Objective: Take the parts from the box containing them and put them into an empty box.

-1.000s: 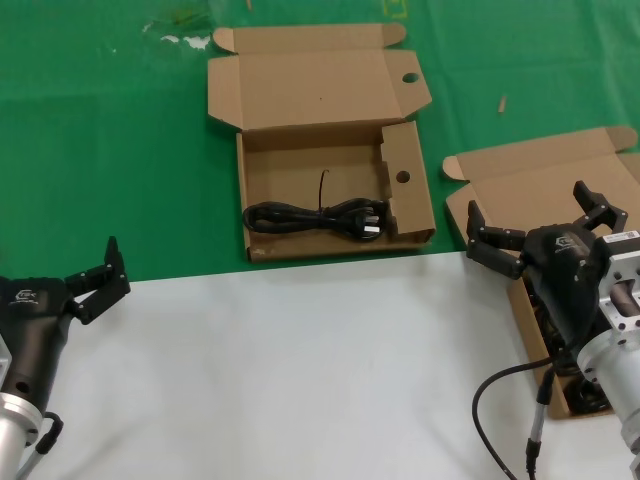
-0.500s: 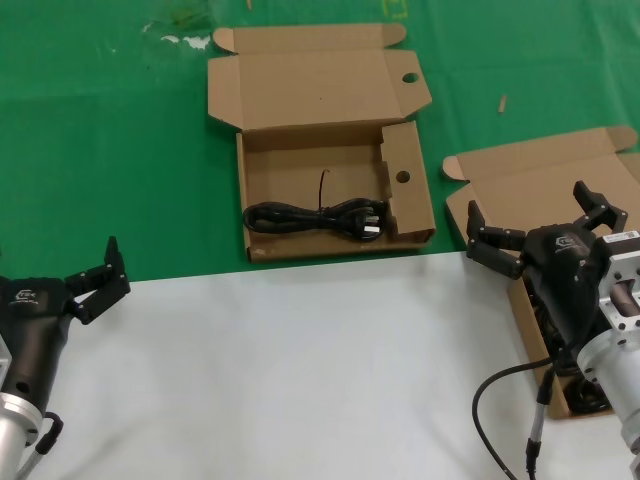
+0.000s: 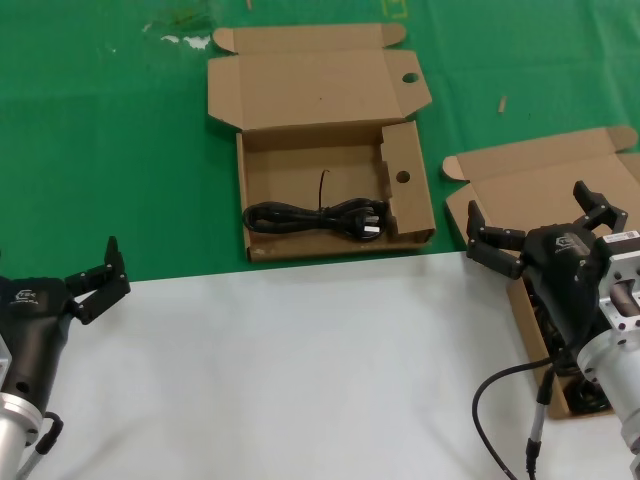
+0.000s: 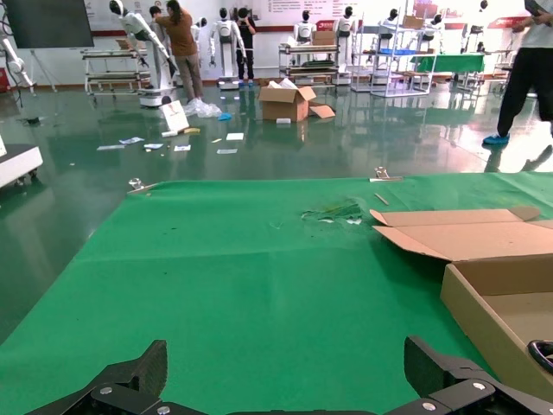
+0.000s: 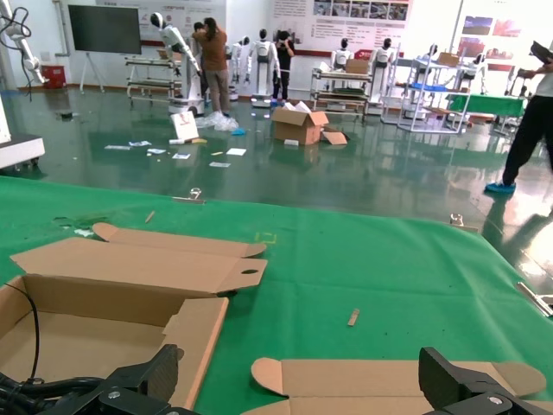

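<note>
The box with round holes (image 3: 262, 108) lies open at the table's middle, with one black cable (image 3: 315, 218) coiled inside. It also shows in the right wrist view (image 5: 112, 268) and the left wrist view (image 4: 492, 298). The plain-lidded box (image 3: 540, 170) lies open at the right. My right arm hides most of it, and dark cables (image 3: 590, 398) show in it under the arm. My right gripper (image 3: 525, 200) is open and empty above this box's lid (image 5: 389, 380). My left gripper (image 3: 100, 280) is open and empty at the left, near the edge of the white sheet.
A white sheet (image 3: 300, 370) covers the near half of the green table (image 3: 100, 130). A black cable (image 3: 500, 420) hangs from my right arm. Scraps of tape (image 3: 185, 40) lie at the far left and a small strip (image 3: 502, 103) at the far right.
</note>
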